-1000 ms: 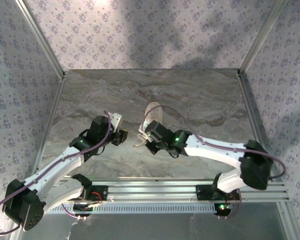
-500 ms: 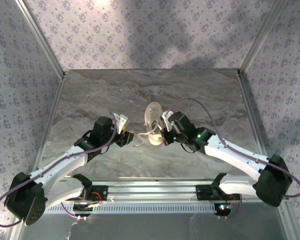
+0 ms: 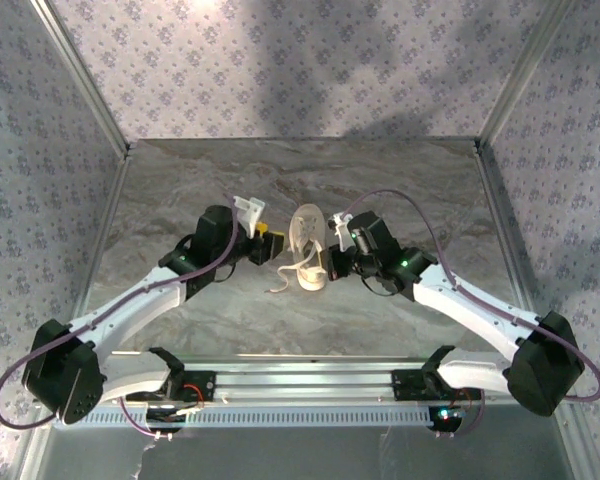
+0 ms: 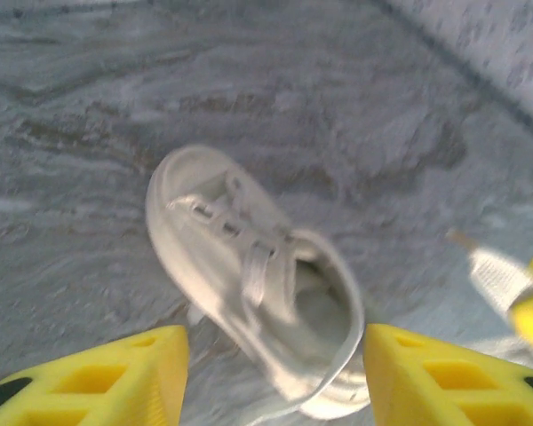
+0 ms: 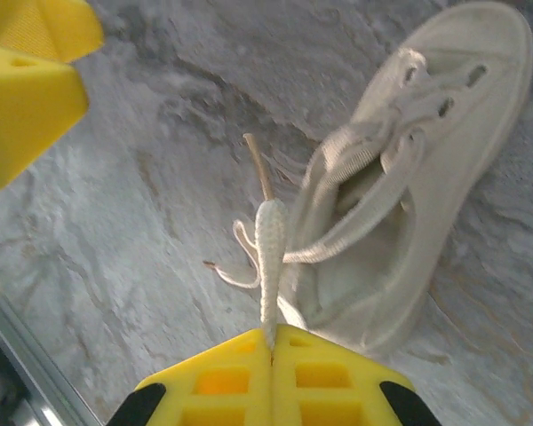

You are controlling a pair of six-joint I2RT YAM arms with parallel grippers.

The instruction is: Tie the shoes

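The shoe [image 3: 308, 245] lies sole-down in the middle of the table [image 3: 180, 190], toe toward 12 o'clock, with loose lace ends [image 3: 278, 286] trailing at its 7 o'clock. At its 4 o'clock the right gripper [image 5: 271, 346] is clamped on one lace [image 5: 268, 257], holding it clear, likely for crossing. At 9 o'clock the left gripper [image 4: 275, 355] hovers with jaws apart, apparently positioned to take the other lace.

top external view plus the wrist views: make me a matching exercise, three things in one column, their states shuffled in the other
1. cream-white low-top sneaker
2. left pincer, yellow fingers
3. right pincer, yellow fingers

a. shut on a thin white lace
b. lying on the grey marbled table
c. open

Pairs: 1-b, 2-c, 3-a
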